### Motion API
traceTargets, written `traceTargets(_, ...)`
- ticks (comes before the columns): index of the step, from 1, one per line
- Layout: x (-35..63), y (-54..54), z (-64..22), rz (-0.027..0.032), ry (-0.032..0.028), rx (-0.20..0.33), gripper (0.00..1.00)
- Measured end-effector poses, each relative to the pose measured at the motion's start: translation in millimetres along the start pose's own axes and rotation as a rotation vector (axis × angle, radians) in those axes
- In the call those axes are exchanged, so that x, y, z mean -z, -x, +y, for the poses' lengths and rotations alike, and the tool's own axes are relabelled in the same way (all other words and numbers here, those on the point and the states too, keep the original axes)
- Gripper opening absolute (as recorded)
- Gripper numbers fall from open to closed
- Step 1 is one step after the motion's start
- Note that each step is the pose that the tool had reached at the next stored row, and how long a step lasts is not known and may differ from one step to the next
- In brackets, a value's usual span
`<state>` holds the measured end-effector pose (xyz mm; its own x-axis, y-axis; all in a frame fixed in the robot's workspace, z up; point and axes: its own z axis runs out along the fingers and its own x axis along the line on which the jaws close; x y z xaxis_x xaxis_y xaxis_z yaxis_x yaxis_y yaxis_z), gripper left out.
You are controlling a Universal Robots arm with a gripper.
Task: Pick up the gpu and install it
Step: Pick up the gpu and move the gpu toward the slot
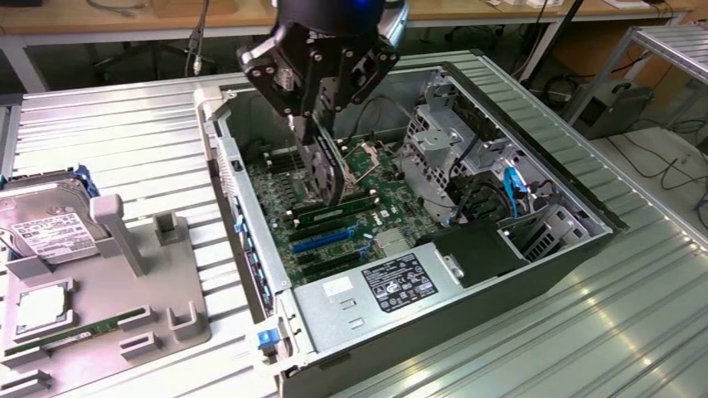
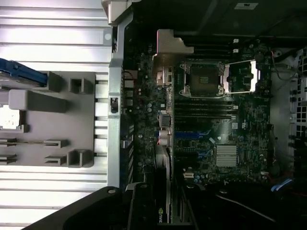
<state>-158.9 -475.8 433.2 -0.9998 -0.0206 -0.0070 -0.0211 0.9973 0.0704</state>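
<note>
Ribbed metal table (image 1: 122, 124): open computer case (image 1: 487, 311), grey parts fixture (image 1: 166, 323) just beside it.

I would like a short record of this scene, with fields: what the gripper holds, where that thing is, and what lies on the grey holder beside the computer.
gripper: shut on the thin flat black rectangular gpu
gpu pose: standing on edge, hanging below the gripper
gpu place: above the open grey metal computer case, high over the green motherboard
seated in slot: no
grey plastic holder: outside the case, at the exterior view's left
on holder: silver hard drive with white label; narrow green memory stick
</note>
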Motion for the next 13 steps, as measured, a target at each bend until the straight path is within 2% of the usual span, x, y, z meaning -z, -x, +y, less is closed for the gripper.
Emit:
traceTargets(9,-18.9,45.0,8.1,0.0031,-0.0001,0.0,0.26)
traceTargets(13,-27.8,66.3,10.1,0.0079,-0.0006,-0.001,0.26)
